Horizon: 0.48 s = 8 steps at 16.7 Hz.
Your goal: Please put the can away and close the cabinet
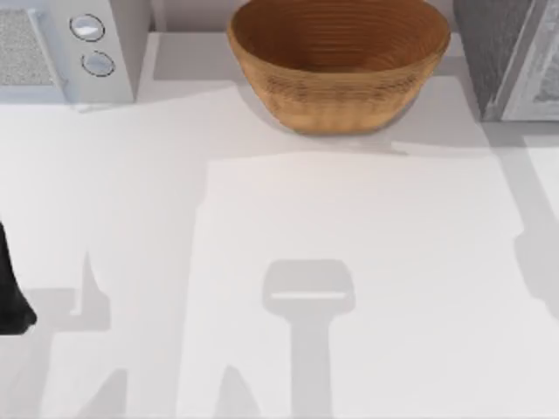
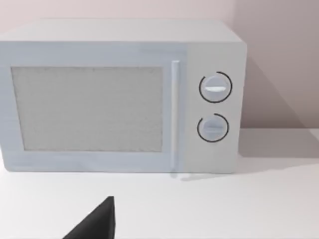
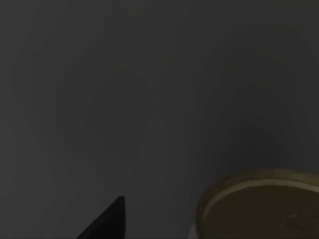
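In the right wrist view the can's dull gold flat top [image 3: 259, 206] shows low down, close against a dark grey surface. One black fingertip [image 3: 107, 221] of my right gripper lies beside it, with a gap between them. The can's body is hidden. The grey cabinet [image 1: 489, 52] stands at the table's back right corner, with a paler panel [image 1: 537, 83] at its right side. My left arm [image 1: 10, 301] is parked at the table's left edge. One of its black fingertips [image 2: 97, 224] points toward the microwave.
A large woven brown bowl [image 1: 339, 61] sits at the back middle of the white table [image 1: 349, 262]. A pale microwave [image 1: 83, 44] with two round dials [image 2: 215, 87] stands at the back left, its door shut. Arm shadows lie across the table's front.
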Motion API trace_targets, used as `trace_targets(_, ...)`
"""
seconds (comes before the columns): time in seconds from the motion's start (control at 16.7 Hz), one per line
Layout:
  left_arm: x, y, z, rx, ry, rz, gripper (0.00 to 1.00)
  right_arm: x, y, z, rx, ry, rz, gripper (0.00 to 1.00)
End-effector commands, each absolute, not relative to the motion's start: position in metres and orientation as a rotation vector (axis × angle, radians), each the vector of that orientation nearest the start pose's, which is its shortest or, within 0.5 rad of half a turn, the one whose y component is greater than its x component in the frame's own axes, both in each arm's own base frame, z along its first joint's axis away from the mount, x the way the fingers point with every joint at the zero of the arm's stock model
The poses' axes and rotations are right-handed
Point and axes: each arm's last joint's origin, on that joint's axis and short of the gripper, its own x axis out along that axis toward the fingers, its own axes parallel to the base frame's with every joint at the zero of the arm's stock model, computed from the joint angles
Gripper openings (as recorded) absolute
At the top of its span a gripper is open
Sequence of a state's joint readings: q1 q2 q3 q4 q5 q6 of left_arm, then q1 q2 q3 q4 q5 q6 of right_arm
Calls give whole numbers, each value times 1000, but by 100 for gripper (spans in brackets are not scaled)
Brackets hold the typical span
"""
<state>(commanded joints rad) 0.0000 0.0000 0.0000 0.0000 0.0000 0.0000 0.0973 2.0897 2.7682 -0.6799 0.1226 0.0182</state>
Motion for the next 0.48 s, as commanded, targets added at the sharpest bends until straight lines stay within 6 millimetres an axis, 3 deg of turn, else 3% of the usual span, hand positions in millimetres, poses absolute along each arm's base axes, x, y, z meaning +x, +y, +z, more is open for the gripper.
trace_targets(0.3, 106, -1, 160, 0, 0, 0, 100, 406, 46, 530, 4, 0, 1, 100)
trace_targets(0.48, 106, -1, 160, 0, 0, 0, 100, 393, 43, 538, 2, -8, 14, 100)
